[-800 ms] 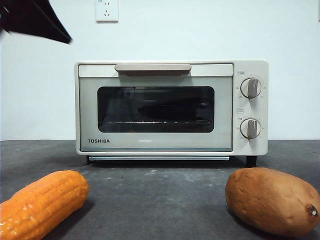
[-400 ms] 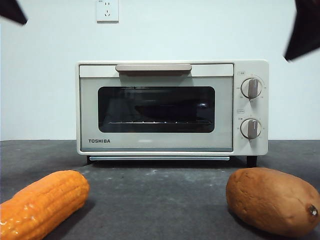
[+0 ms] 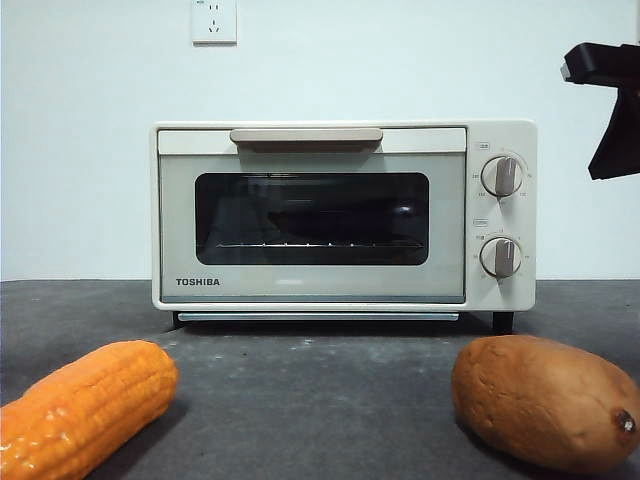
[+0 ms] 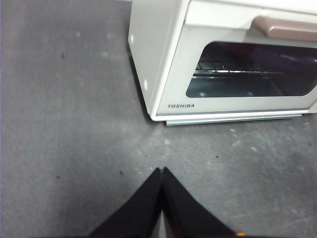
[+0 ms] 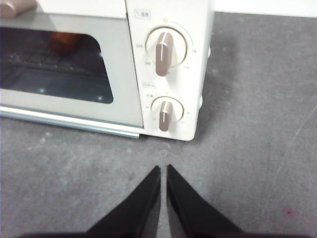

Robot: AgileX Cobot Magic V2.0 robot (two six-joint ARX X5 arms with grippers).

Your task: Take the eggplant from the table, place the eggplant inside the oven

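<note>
Eggplant: I can't make it out for sure anywhere on my feeds. Behind the oven [image 3: 340, 215] glass there's a dark rounded shape above the rack [image 3: 320, 243], too dim to call. Oven door is closed, beige handle [image 3: 306, 135] across the top, TOSHIBA logo [image 3: 198, 282] at lower left of the door, two knobs [image 3: 501, 176] stacked on the panel beside the door, both pointers roughly upright.

Front cam: oven sits at the back of the table [image 3: 320, 400] against a white wall w/ a socket [image 3: 214, 20] above it. Corn cob [image 3: 85, 405] lies near the cam on one side, sweet potato [image 3: 545, 400] on the other, well apart, neither touching the oven. One black arm part [image 3: 612, 105] shows at the upper edge on the knob side, clear of the oven, above table level.

Left tool [image 4: 162, 171]: jaws pressed together tip to tip, nothing between them, hanging over bare table in front of the oven's logo corner, not touching anything. I see the oven's side wall and door at an angle from this cam.

Right tool [image 5: 163, 168]: jaws nearly together, thin slit between the tips, nothing held, over bare table just in front of the knob panel. Through the glass on this cam I catch a brownish blur, prob a reflection, can't tell.
</note>
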